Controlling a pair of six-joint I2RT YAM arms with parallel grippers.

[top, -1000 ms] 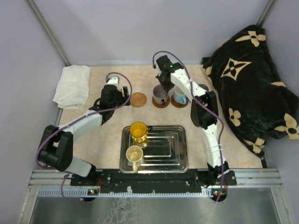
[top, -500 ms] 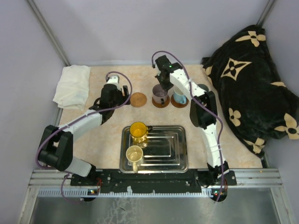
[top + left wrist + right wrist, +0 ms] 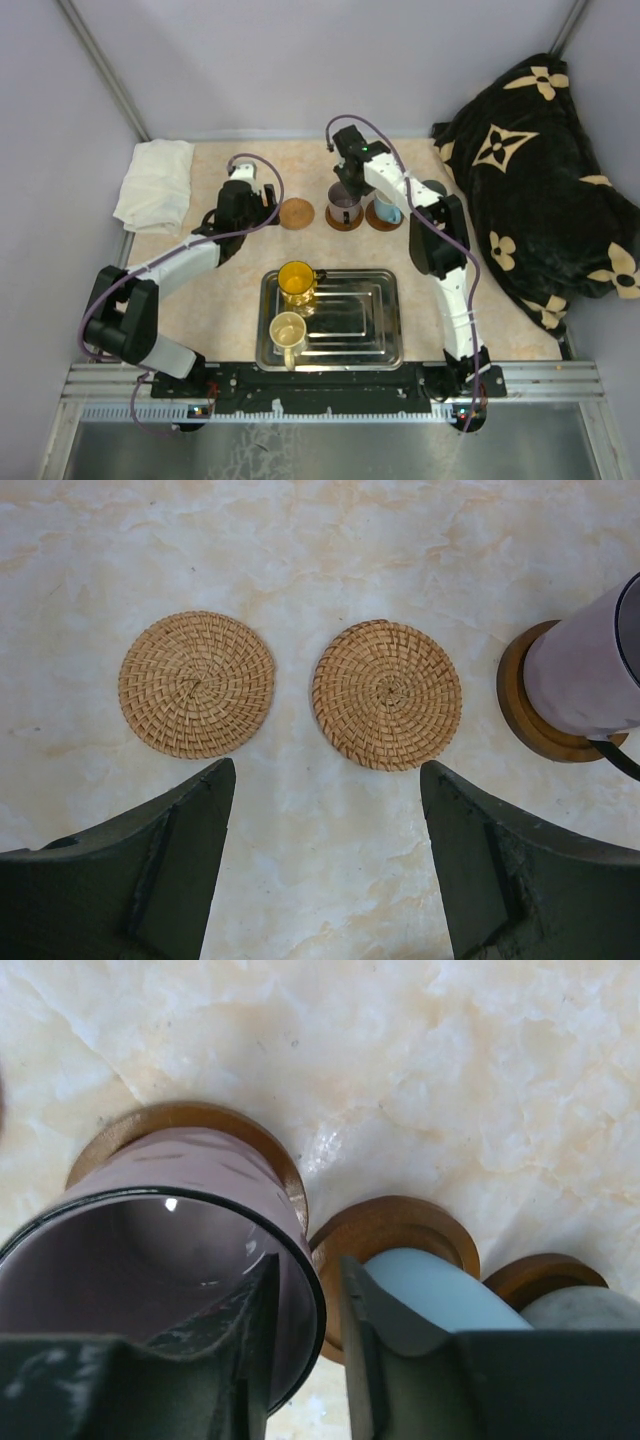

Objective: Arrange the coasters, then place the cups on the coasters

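The purple-grey cup (image 3: pixel 180 1250) stands on a brown wooden coaster (image 3: pixel 180 1120). My right gripper (image 3: pixel 308 1265) straddles its rim, one finger inside and one outside, with a small gap at the outer finger, so it is open. Beside it a light-blue cup (image 3: pixel 430 1290) sits on its coaster (image 3: pixel 395 1220), and a third cup (image 3: pixel 580 1310) shows at the edge. My left gripper (image 3: pixel 327 770) hangs open above the table, just short of two bare woven coasters (image 3: pixel 196 683) (image 3: pixel 386 693). The yellow cup (image 3: pixel 296 280) and cream cup (image 3: pixel 288 332) stand in the steel tray (image 3: pixel 360 330).
A white folded cloth (image 3: pixel 155 185) lies at the far left corner. A black blanket with a cream flower print (image 3: pixel 540 170) is heaped along the right side. The tray sits near the front, between the two arm bases.
My right gripper's jaws have parted a little from the purple-grey cup's rim, which they were shut on before. The cup stays on its coaster. The left arm has barely moved.
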